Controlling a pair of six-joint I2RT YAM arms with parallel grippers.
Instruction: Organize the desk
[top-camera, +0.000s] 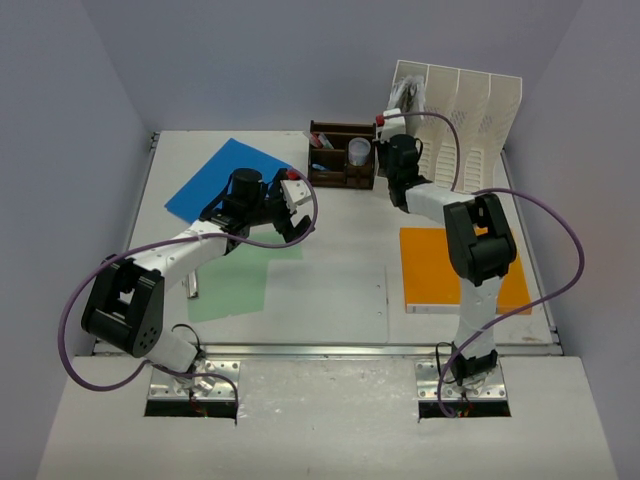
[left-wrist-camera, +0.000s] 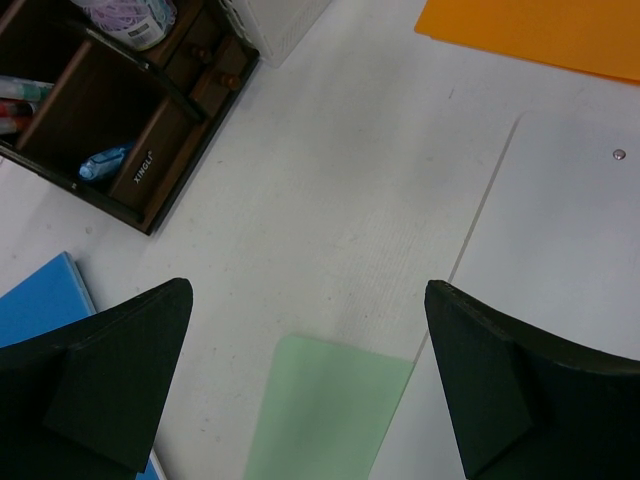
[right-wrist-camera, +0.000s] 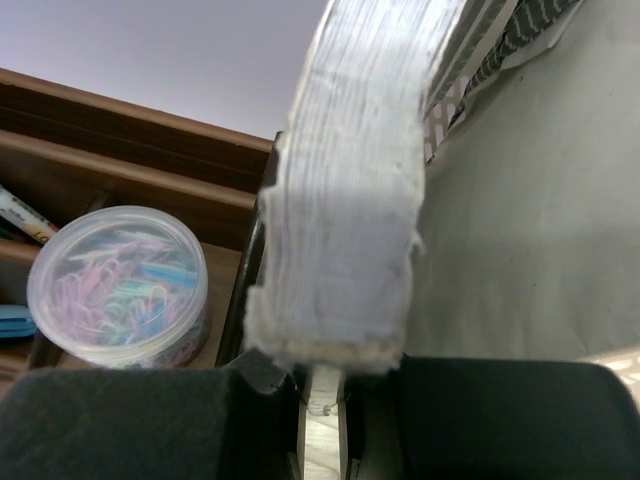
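The desk (top-camera: 340, 260) is a white tabletop with a metal rail (top-camera: 330, 350) along its near edge. My left gripper (top-camera: 288, 205) is open and empty, hovering over the desk's left half; in the left wrist view (left-wrist-camera: 308, 340) a corner of a pale green sheet (left-wrist-camera: 320, 410) lies between its jaws, below them. My right gripper (top-camera: 393, 140) is at the back, between the dark wooden pen organizer (top-camera: 340, 160) and the white file rack (top-camera: 470, 110). In the right wrist view (right-wrist-camera: 330, 400) it is shut on a thick white pad of pages (right-wrist-camera: 345, 220), seen edge-on.
A blue folder (top-camera: 215, 185) lies at back left, partly under my left arm. The green sheet (top-camera: 235, 280) lies in front of it, with a small grey object (top-camera: 192, 285) beside it. An orange folder (top-camera: 440, 270) lies at the right. A paperclip tub (right-wrist-camera: 118, 285) sits in the organizer.
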